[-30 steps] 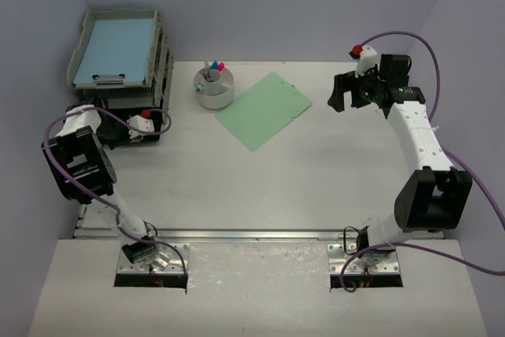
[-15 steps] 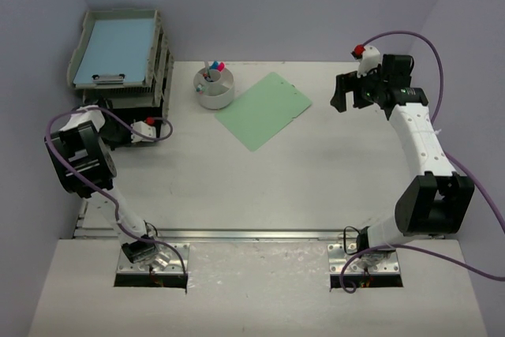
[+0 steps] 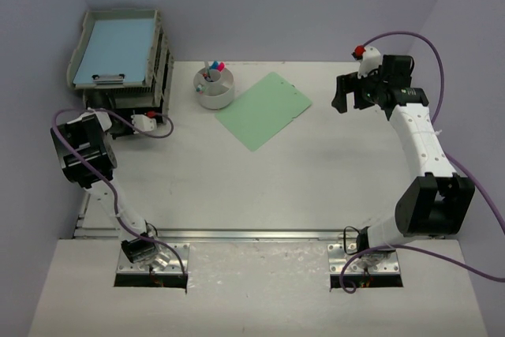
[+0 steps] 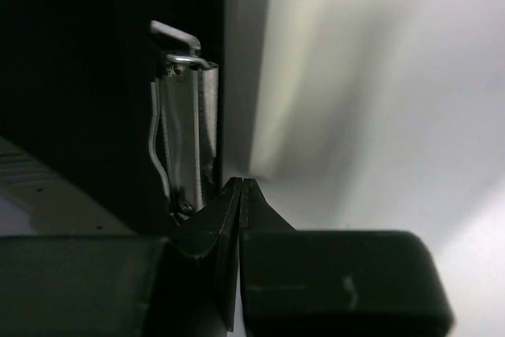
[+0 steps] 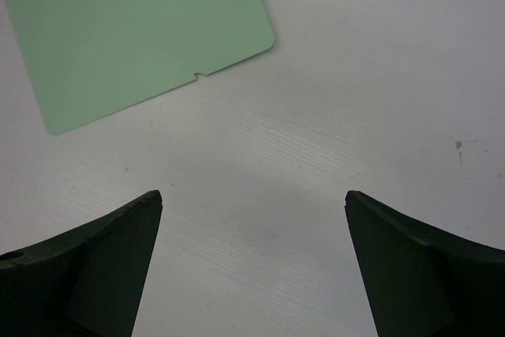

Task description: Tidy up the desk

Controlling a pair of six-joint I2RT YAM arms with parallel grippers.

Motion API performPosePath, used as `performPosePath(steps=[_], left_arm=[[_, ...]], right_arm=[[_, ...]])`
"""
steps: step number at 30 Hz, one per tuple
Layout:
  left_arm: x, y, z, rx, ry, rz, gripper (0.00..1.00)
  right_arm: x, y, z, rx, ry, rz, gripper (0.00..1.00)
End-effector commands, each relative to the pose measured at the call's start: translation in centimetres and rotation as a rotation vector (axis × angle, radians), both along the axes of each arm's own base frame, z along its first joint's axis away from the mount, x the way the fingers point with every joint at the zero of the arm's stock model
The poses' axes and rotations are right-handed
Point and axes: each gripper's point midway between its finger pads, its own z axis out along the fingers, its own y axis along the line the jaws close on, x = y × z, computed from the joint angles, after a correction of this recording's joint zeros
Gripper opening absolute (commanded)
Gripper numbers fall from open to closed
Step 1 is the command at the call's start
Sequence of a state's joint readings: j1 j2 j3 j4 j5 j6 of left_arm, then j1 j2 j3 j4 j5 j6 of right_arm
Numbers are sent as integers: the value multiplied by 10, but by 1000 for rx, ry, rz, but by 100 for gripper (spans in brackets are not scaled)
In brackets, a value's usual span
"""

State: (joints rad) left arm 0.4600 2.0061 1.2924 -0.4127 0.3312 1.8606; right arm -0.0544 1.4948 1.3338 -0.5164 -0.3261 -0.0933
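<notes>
While your left gripper (image 4: 241, 185) sits shut and empty by the grey stacked slatted trays (image 3: 162, 69), your wide-open, empty right gripper (image 5: 252, 196) hovers over the large flat white desk (image 3: 276, 187), likely bound for the thin green clipboard (image 3: 264, 110) (at the desk's far middle), which wants a low edge grasp.

The left pincer (image 4: 241, 189) has stayed in about the same place by the stacked trays (image 3: 163, 61), and its elbow (image 3: 83, 151) has shifted only slightly.
</notes>
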Motion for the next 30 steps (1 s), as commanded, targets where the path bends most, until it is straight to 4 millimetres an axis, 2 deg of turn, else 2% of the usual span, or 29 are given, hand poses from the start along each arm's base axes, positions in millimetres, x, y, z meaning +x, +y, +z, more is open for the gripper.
performPosePath(steps=[1,6,9,11,13,15,17,19,20,21,23,24,26,28,30], left_arm=[[44,3,16,51,-182,-21,1],[63,0,22,79,-262,-49,2],[64,-8,32,68,-291,-82,11],[57,-16,35,47,-272,-109,16],[40,-38,48,-12,-243,-176,24],[13,-68,60,-85,-208,-240,31],[-8,-99,79,-137,-217,-302,37],[-23,-121,93,-182,-224,-331,41],[-34,-140,105,-224,-230,-349,44],[-39,-151,111,-248,-229,-352,45],[-50,-180,125,-319,-219,-345,49],[-52,-182,129,-321,-225,-346,50],[-55,-200,136,-370,-208,-315,52],[-53,-217,140,-426,-178,-258,52],[-48,-239,141,-509,-123,-168,52]], right_arm=[[4,0,29,-14,-74,-6,99],[4,1,33,-17,-87,-4,99],[3,0,34,-21,-92,-5,99],[3,0,34,-21,-93,-4,99],[3,1,31,-22,-94,-4,99],[4,1,27,-7,-86,-16,99],[7,6,21,16,-73,-21,99],[12,12,11,53,-42,-25,99],[16,17,9,95,-26,-41,99],[23,21,9,122,-23,-42,99],[42,29,-2,193,12,-51,99],[45,32,-14,216,48,-52,99],[66,42,-22,285,76,-33,98],[78,52,-45,351,148,-28,98],[92,56,-57,383,178,-22,98]])
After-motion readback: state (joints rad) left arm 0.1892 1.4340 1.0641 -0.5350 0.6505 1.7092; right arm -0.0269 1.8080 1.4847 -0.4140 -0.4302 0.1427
